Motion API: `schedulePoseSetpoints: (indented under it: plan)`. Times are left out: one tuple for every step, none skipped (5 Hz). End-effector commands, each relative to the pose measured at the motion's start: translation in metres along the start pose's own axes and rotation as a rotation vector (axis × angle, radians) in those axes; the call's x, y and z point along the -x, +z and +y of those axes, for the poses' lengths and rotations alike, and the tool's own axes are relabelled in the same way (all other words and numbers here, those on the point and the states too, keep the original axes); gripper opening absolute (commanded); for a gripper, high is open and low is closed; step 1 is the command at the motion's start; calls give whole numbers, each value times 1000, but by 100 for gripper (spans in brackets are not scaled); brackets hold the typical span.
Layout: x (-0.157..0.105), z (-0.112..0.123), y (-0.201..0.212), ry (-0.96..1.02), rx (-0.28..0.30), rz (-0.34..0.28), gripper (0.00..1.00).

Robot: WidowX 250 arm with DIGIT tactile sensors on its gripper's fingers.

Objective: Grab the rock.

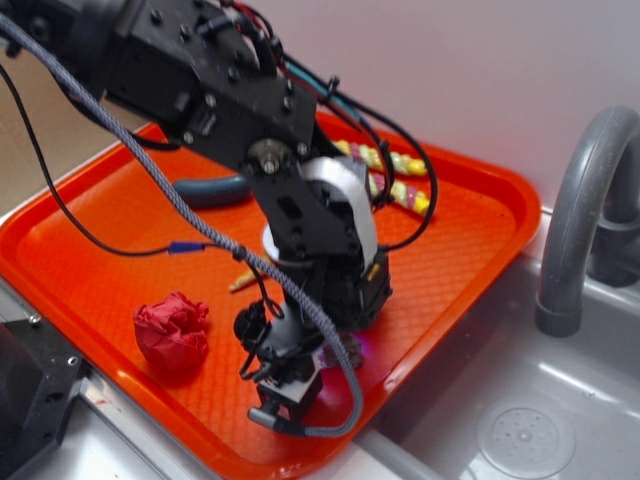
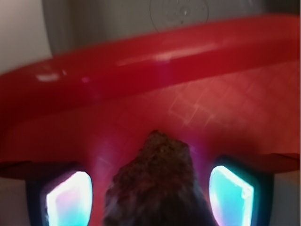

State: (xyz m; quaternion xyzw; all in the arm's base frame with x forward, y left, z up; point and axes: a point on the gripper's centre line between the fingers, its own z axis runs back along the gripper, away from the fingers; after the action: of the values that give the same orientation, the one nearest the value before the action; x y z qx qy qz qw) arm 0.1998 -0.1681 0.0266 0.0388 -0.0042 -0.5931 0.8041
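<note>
Wrist view: rock (image 2: 157, 183), rough, mottled grey-brown, pointed at its far end, fills the lower centre of the picture. It lies between the two fingers (image 2: 69, 197), whose glowing pale blue-pink pads stand one on each side of it. A strip of red floor shows between each pad and the stone, so the fingers are apart and not pressed on it. The gripper (image 2: 150, 197) is low over the tray (image 2: 141, 61). The stone rests on the tray's red gridded floor, near the raised rim that runs across the upper half of the picture. Beyond the rim: grey surface with a round drain (image 2: 181, 9), blurred.

Exterior view: rock (image 1: 340, 352) mostly hidden; only a small dark rough patch shows just beside the gripper (image 1: 335, 345), at the near-right part of the tray (image 1: 480, 220), close to its front edge. Black arm (image 1: 230, 100) reaches down from upper left, with a braided grey cable (image 1: 150, 165) looping along it. Red crumpled paper ball (image 1: 172, 333) sits on the tray, left of the gripper and apart from it. Smooth dark blue-grey oblong piece (image 1: 212, 190) lies toward the back, partly behind the arm. Yellow and pink patterned item (image 1: 400, 180) lies at the back right, partly hidden. Grey sink (image 1: 500, 400) adjoins the tray on the right, with a curved grey faucet (image 1: 580, 210).
</note>
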Motion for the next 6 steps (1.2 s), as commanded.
schedulePoseSetpoints:
  plan:
    - [4,-9,12,47,2,-79,0]
    - [18,7,43,176,-69,-79,0]
    - [56,44,89,417,-131,27,0]
    - [90,67,138,668,-186,49,0]
    - [118,61,184,926,-148,24,0]
    - [124,49,222,1182,-117,-3,0]
